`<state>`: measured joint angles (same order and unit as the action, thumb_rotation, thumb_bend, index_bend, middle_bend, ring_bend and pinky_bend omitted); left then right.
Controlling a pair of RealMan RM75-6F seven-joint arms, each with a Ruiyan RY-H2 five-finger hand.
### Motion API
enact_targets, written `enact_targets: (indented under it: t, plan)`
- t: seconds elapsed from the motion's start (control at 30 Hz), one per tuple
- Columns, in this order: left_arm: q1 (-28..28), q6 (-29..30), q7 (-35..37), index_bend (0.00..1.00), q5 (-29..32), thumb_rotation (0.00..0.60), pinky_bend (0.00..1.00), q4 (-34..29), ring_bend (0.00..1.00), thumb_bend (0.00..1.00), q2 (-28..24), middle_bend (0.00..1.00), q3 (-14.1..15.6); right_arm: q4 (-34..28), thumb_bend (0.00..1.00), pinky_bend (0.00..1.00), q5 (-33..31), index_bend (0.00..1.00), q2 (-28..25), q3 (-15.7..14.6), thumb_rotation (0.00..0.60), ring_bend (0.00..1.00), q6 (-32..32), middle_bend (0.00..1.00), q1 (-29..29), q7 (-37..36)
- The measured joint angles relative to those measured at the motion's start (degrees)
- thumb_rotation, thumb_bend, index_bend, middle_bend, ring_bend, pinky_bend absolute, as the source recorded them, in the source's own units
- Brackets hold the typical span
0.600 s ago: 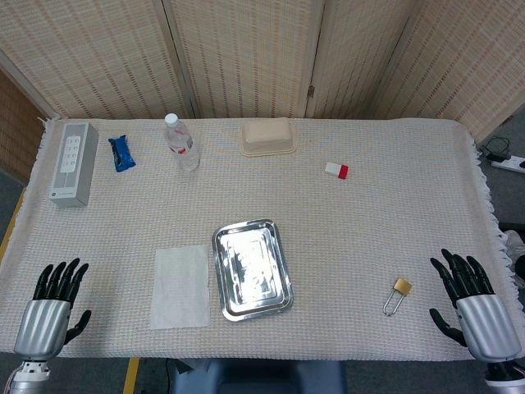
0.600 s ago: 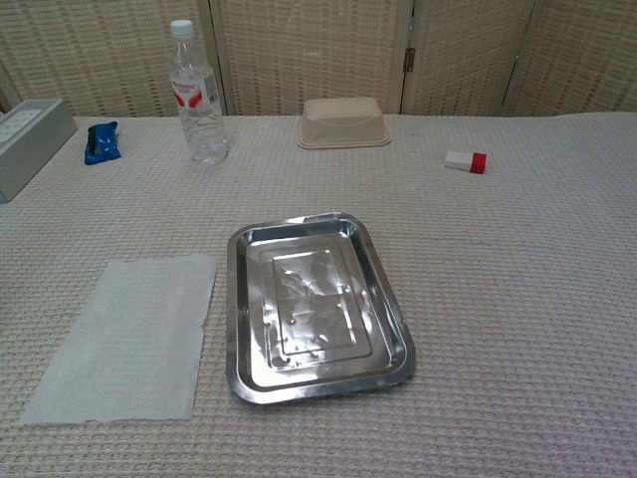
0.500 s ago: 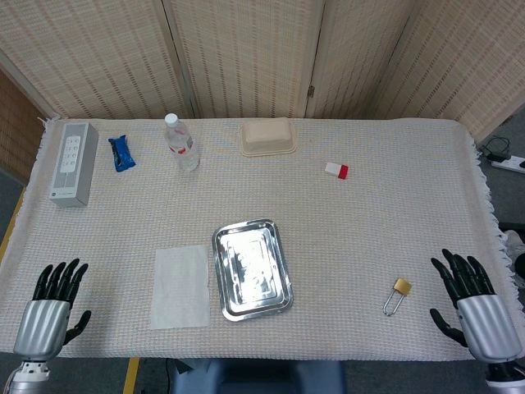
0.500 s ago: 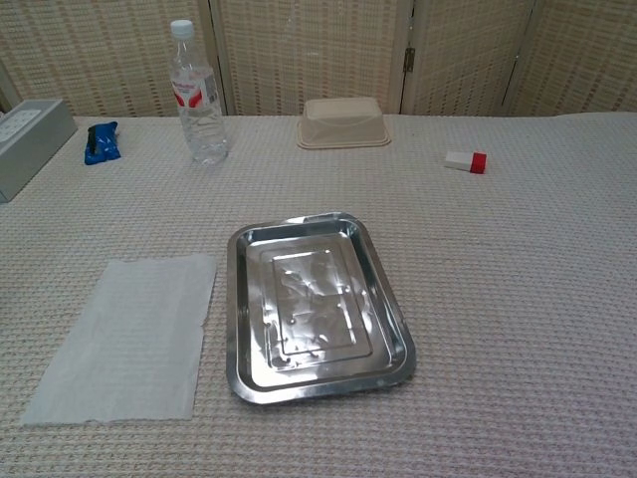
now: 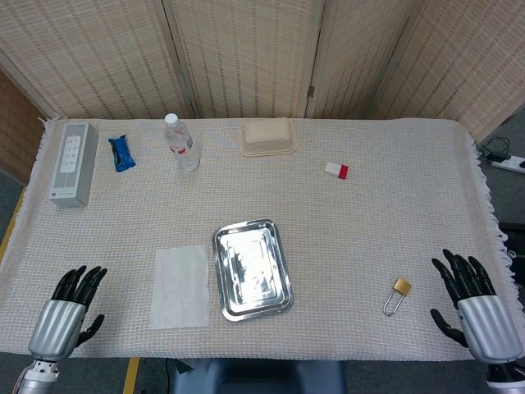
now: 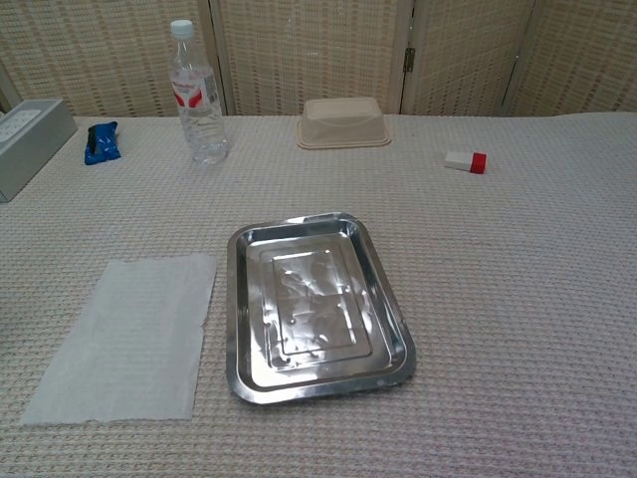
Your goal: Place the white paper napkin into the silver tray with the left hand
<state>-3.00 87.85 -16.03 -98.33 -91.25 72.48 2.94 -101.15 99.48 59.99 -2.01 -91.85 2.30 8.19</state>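
Napkin (image 5: 180,287) flat beside tray (image 5: 280,287)

In the chest view the grey box (image 6: 30,142) is running off the left edge of the frame. In the head view the left hand (image 5: 66,316) and the right hand (image 5: 476,308) are running off the bottom edge at the wrists, and a power strip (image 5: 510,162) is being cropped at the right edge.

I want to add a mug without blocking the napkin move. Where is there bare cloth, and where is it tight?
Bare cloth: the wide patch right of the tray, bordered by the eraser and padlock; also between bottle and napkin. Tight: napkin and tray lie almost edge to edge, and the left hand must cross the strip left of the napkin.
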Motion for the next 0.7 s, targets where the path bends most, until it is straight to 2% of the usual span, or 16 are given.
enact_targets:
  t: [0.1,0.17,0.2,0.23,0.33,0.57,0.7]
  plan:
    - [-1.18,-0.32,1.42,0.16,-2.20,0.600,0.46,3.65,0.32,0.32,0.82,0.41,0.28,-0.08,0.35,0.00,-0.53,0.00,0.01,0.12,0.600,0.00,0.41,0.00,-0.14,-0.06]
    - [-2.19,0.24,3.01,0.23,-4.58,0.600,0.66,7.77,0.48,0.31,1.60,0.61,0.42,-0.15,0.35,0.00,-0.82,0.00,-0.01,0.24,0.600,0.00,0.71,0.00,-0.31,-0.14]
    - [-2.68,0.61,3.92,0.25,-5.66,0.600,0.71,9.90,0.53,0.31,2.00,0.68,0.48,-0.15,0.35,0.00,-0.83,0.00,-0.01,0.26,0.600,0.00,0.74,0.00,-0.35,-0.11]
    - [-3.21,1.05,5.03,0.28,-6.74,0.600,0.78,12.21,0.62,0.31,2.43,0.79,0.55,-0.14,0.35,0.00,-0.83,0.00,-0.01,0.28,0.600,0.00,0.73,0.00,-0.35,-0.02]
    - [-5.08,2.79,10.15,0.33,-9.93,0.600,0.88,20.96,0.78,0.29,4.31,0.97,0.88,0.02,0.35,0.00,-0.42,0.00,0.04,0.28,0.600,0.00,0.47,0.00,-0.31,0.63]
    - [-9.29,7.69,24.69,0.42,-14.18,0.600,1.00,44.31,0.95,0.29,12.56,1.00,1.68,0.29,0.35,0.00,-0.06,0.00,-0.04,0.18,0.600,0.00,0.91,0.00,-0.70,-0.24]
    - [-11.03,10.19,31.08,0.45,-14.84,0.600,1.00,56.22,0.96,0.28,18.66,1.00,2.01,0.34,0.35,0.00,-0.74,0.00,-0.47,0.40,0.600,0.00,1.87,0.00,-1.35,-1.23]
